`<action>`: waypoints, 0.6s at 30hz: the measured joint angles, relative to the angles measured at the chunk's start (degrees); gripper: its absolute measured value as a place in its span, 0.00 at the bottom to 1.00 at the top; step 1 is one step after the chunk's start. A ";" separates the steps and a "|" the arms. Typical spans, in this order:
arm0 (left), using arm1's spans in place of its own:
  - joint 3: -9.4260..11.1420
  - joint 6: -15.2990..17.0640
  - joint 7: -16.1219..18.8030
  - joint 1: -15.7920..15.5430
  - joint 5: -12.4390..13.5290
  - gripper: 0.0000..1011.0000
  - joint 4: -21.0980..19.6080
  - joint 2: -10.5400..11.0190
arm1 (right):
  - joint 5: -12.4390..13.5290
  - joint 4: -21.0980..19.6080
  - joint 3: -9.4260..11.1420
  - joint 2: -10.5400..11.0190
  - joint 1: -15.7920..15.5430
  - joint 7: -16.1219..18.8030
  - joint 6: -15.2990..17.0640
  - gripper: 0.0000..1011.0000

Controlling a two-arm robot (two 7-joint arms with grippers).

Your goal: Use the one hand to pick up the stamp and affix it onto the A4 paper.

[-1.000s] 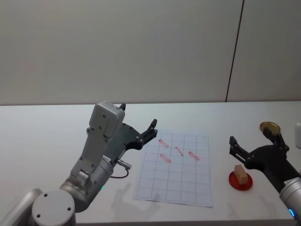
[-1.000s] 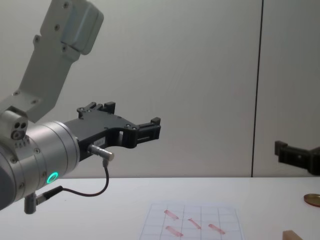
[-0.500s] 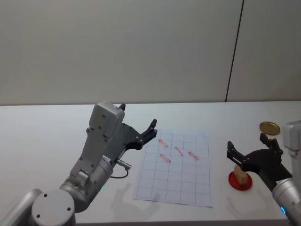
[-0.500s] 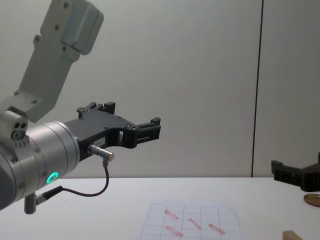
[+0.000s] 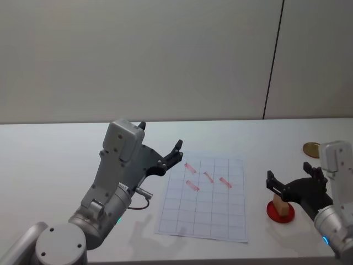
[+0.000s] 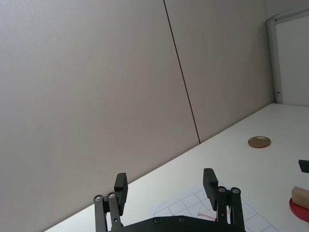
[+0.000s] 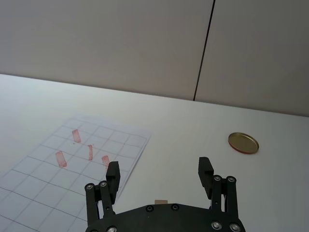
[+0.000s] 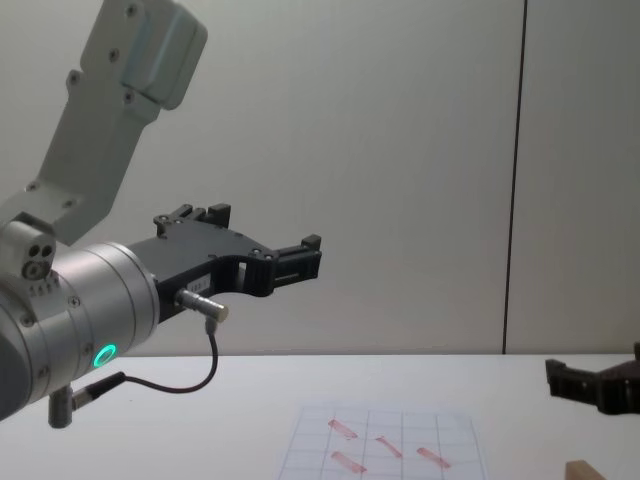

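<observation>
Jaws gape on the black two-finger right gripper (image 5: 288, 172) over the small light-tan wooden stamp (image 5: 283, 206), between them on its round red pad (image 5: 271, 210) beside the white gridded A4 paper (image 5: 204, 212), so an off-centre drop could topple it; left gripper (image 5: 161, 137) hangs open across the paper.

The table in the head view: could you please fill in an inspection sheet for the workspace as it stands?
Surface: white table, no spills seen.
Job's things: wooden stamp upright on a red ink pad; paper lying flat to the left of it, with four red marks.
Clutter: golden lid at the far right, beyond the pad.
Hands: right hand open, low over the stamp, not gripping it; left hand open, raised to the left of the paper.
Cables: thin dark cable looped at the left wrist, clear of the paper.
Surroundings: plain grey wall with a dark vertical seam.
</observation>
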 joint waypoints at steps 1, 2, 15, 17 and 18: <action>0.00 0.00 0.00 0.00 0.00 0.98 0.00 0.00 | -0.23 0.87 0.05 -0.16 0.47 0.04 0.26 0.99; 0.00 0.00 0.00 0.00 0.00 0.98 0.00 0.00 | -0.29 1.29 0.08 -0.24 0.69 0.04 0.34 0.99; 0.00 0.00 0.00 0.00 0.00 0.98 0.00 0.00 | -1.07 8.31 0.43 -1.54 3.94 0.33 1.63 0.99; 0.01 0.00 0.00 0.00 0.00 0.98 0.00 0.00 | -1.11 9.22 0.44 -1.72 4.32 0.45 1.73 0.99; 0.00 0.00 0.00 0.00 0.00 0.98 0.00 0.00 | -1.11 9.22 0.44 -1.72 4.32 0.45 1.73 0.99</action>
